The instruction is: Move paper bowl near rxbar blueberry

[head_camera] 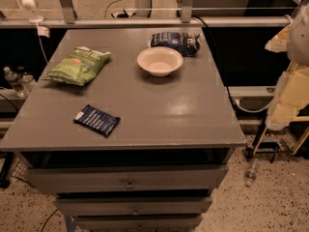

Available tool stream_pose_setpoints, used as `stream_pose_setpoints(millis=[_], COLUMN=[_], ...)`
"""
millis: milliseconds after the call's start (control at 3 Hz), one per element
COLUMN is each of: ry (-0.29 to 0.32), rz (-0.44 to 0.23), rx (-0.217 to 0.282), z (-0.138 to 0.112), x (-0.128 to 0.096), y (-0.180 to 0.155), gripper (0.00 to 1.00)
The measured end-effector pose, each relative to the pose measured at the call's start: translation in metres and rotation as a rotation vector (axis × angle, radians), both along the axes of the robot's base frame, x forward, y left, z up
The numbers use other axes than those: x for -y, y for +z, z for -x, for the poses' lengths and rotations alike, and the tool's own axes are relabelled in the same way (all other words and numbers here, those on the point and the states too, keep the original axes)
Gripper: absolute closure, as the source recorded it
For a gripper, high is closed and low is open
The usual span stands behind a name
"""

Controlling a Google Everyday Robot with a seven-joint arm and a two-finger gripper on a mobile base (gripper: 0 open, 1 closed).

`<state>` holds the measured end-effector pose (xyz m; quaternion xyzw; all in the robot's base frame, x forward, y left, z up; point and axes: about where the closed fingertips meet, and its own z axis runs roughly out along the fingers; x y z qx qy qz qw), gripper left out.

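Camera view: the one view, looking down on a grey flat-topped drawer cabinet.
Surface: the grey top (159,110) carries four things, on a speckled floor.
Paper bowl: the round, shallow, off-white paper bowl (159,61) stands upright on the far half of the surface, a little right of centre, with nothing in it.
Rxbar blueberry: the small flat rectangular dark navy-blue bar wrapper with white lettering (96,120) lies flat at the near left, turned at a slant to the surface edge and well apart from the bowl.
Snack bag: a puffy dark blue snack bag (175,42) lies just beyond the bowl at the far edge. Whether they touch cannot be told.
Chip bag: a green crinkled chip bag (78,65) lies at the far left, apart from the bowl and beyond the bar.
Hand: the pale cream and white hand (289,91) hangs at the right edge of the view, off the surface and well apart from the bowl. It is wide open, and it holds nothing that can be seen.
Drawers: grey drawer fronts with small knobs (129,180) stack below the near edge.
Floor: a clear plastic bottle (250,173) lies to the right of the drawers.
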<state>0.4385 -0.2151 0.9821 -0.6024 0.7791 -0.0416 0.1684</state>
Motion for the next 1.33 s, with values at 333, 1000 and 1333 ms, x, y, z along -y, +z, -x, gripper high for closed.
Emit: stream_pose_setpoints(millis=[333,1000,1333], ry=[0.004,0.12,0.12], rz=[-0.003,-0.158,-0.158], rx=[0.002,0.08,0.08], z=[-0.002,-0.079,-0.079], x=[-0.001,-0.043,-0.043], y=[0.0,-0.032,-0.032], gripper=[0.0,0.0,0.0])
